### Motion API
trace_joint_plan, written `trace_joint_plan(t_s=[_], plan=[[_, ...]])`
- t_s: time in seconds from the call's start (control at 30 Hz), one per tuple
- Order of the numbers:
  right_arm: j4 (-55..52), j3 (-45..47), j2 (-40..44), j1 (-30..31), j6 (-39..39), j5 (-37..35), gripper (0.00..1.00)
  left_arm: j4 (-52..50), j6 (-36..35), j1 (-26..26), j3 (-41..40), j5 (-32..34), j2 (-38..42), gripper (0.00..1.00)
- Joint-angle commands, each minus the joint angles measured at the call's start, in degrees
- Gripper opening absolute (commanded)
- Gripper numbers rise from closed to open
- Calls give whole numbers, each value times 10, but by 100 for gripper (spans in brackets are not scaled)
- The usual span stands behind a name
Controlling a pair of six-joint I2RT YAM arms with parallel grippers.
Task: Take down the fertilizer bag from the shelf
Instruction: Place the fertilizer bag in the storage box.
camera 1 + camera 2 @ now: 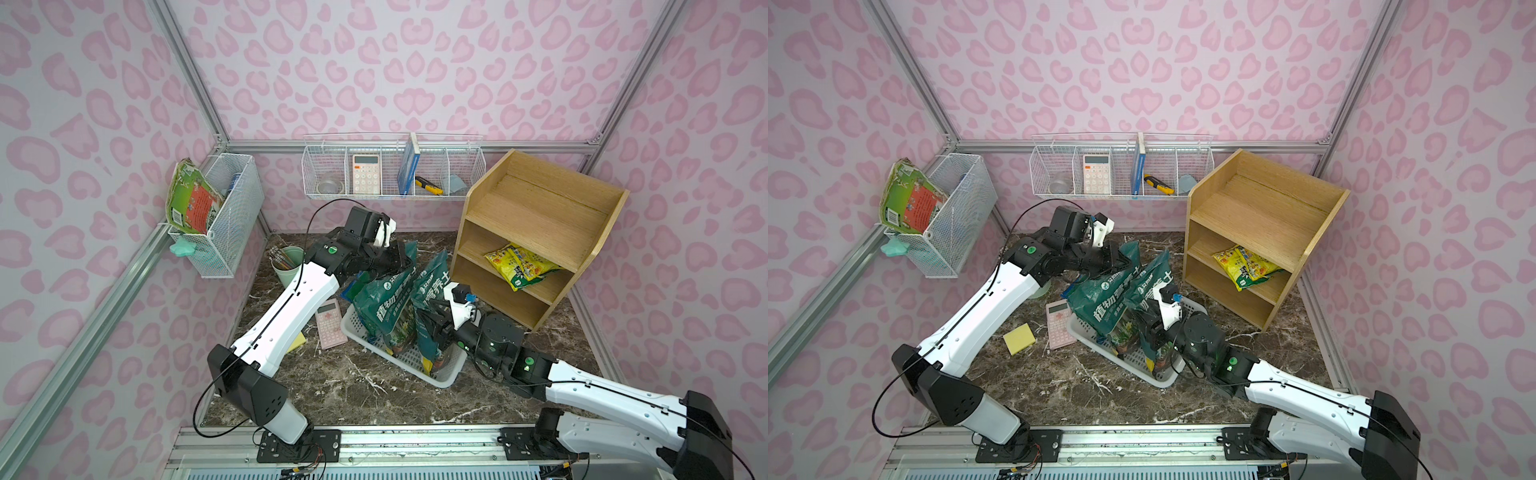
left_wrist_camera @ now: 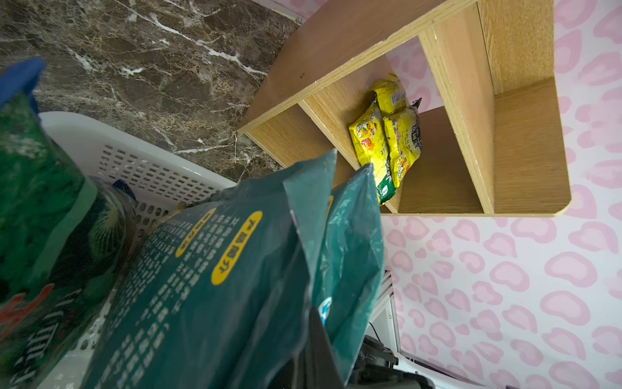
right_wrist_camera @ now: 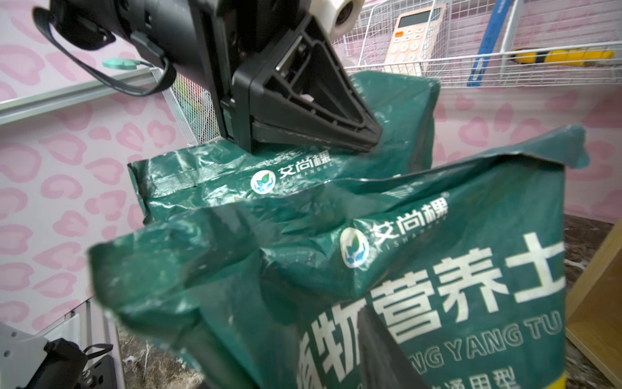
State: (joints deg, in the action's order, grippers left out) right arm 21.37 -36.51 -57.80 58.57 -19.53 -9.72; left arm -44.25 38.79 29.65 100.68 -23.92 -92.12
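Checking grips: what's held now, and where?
Left gripper pinches the left dark green plastic bag by its top edge; the right gripper pinches the right dark green plastic bag.

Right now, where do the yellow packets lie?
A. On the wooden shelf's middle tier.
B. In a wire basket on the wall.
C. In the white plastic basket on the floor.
A: the yellow packets lie on the middle tier of the light-wood shelf, poking past its front edge.
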Motion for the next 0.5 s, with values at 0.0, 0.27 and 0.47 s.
trace_joint_plan(t_s=[0.0, 0.27, 0.47], plan=[[-13, -1, 20, -6, -22, -19, 78, -45, -26, -2, 45, 34, -11, 0], [-11, 21, 53, -50, -43, 52, 27, -120, -41, 1, 145, -4, -73, 27], [9, 18, 15, -45, -34, 89, 0, -157, -37, 31, 146, 9, -62, 87]])
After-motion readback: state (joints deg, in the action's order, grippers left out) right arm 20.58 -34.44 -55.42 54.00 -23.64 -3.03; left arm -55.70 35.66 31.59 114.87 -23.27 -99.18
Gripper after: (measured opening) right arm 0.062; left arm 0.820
